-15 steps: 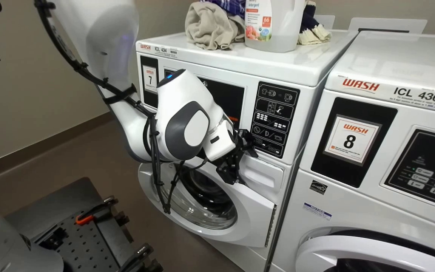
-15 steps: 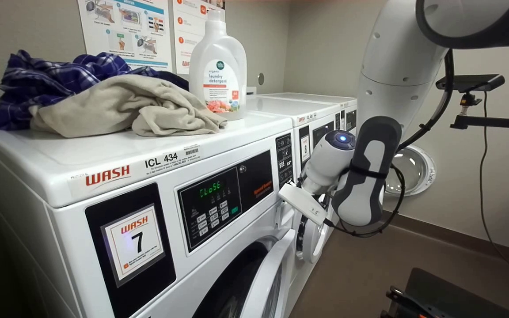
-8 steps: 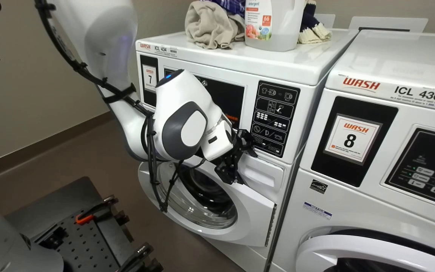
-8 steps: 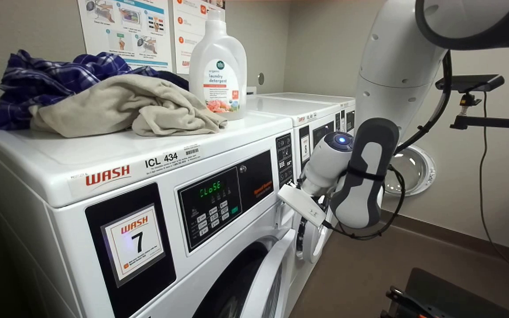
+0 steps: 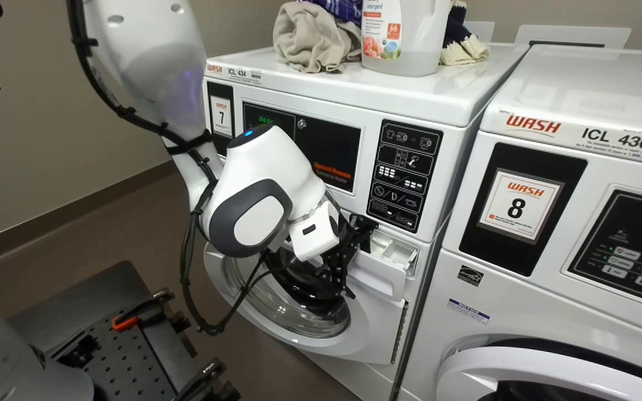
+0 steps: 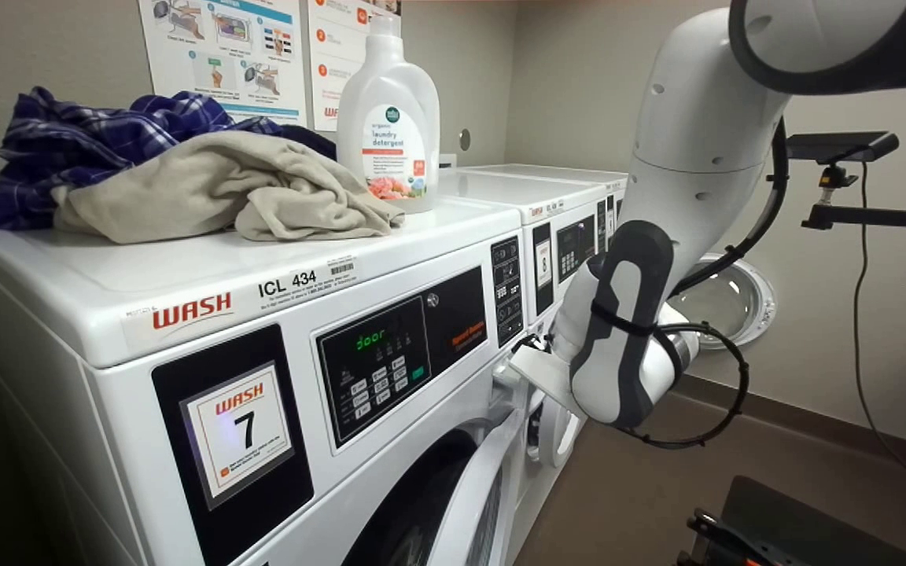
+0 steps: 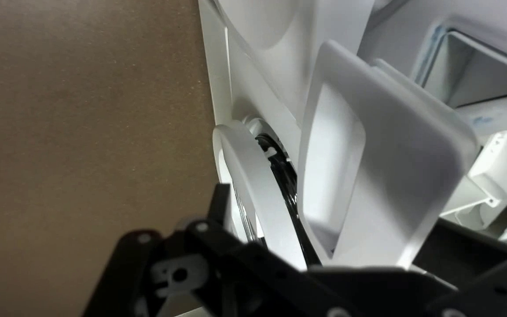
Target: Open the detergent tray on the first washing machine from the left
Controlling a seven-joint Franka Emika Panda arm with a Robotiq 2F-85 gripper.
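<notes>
The first washing machine [image 5: 354, 93], marked 7 and ICL 434, shows in both exterior views [image 6: 406, 284]. Its detergent tray [image 5: 374, 278] sticks out below the black button panel [image 5: 407, 175], and its inner compartments show from above. In the wrist view the tray's white front [image 7: 394, 167] with its recessed grip is close ahead. My gripper [image 5: 363, 259] is open, fingers spread wide. One finger is over the tray's top edge, the other lower, outside its front. The tray's near end is hidden behind the gripper; I cannot tell whether they touch.
The round door [image 5: 321, 348] below the tray stands ajar. Machine 8 [image 5: 449, 223] stands beside it with its own door open. A detergent bottle [image 6: 388, 118], beige cloth [image 6: 217, 189] and plaid cloth [image 6: 115, 149] lie or stand on top.
The tray has slid out of the machine; it was flush before. My gripper has moved down and away from the machine front with it, fingers still spread. The display changes from "close" to "door".
</notes>
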